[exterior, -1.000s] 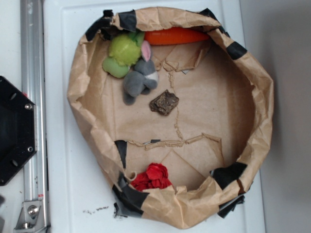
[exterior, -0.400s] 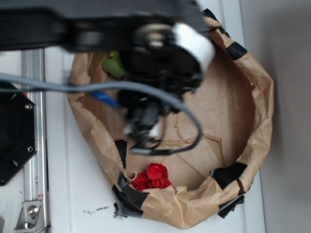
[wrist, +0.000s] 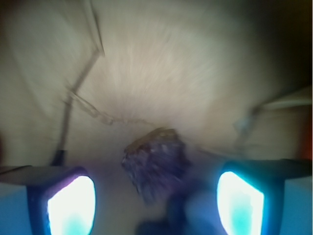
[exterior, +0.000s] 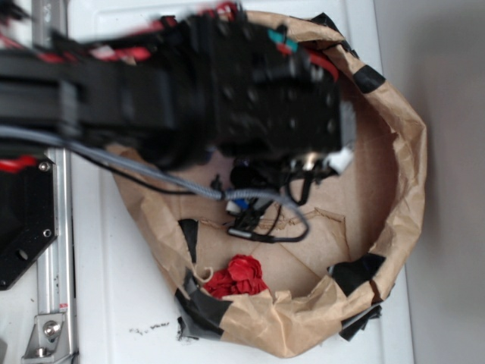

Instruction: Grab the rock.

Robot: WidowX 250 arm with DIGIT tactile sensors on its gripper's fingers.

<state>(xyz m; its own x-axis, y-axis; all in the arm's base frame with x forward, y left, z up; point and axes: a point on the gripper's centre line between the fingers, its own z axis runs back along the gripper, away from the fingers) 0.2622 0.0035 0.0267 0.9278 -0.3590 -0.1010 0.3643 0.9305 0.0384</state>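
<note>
In the wrist view the rock (wrist: 156, 161), a small dark brown-grey rough lump, lies on the brown paper floor between my two fingers. My gripper (wrist: 155, 205) is open, its glowing pads (wrist: 71, 205) wide apart on either side of the rock, not touching it. The picture is blurred by motion. In the exterior view my black arm (exterior: 227, 83) covers the upper half of the paper basin and hides the rock and the gripper's jaws.
The brown paper basin (exterior: 402, 152) with black-taped rim surrounds the work area. A crumpled red wad (exterior: 239, 277) lies at its lower edge. A black base plate (exterior: 23, 220) and metal rail (exterior: 53, 288) stand at the left. The plush bunny is hidden under the arm.
My arm has swung in over the basin and moved down and right, now covering the rock, bunny, green toy and orange item that were visible a second ago.
</note>
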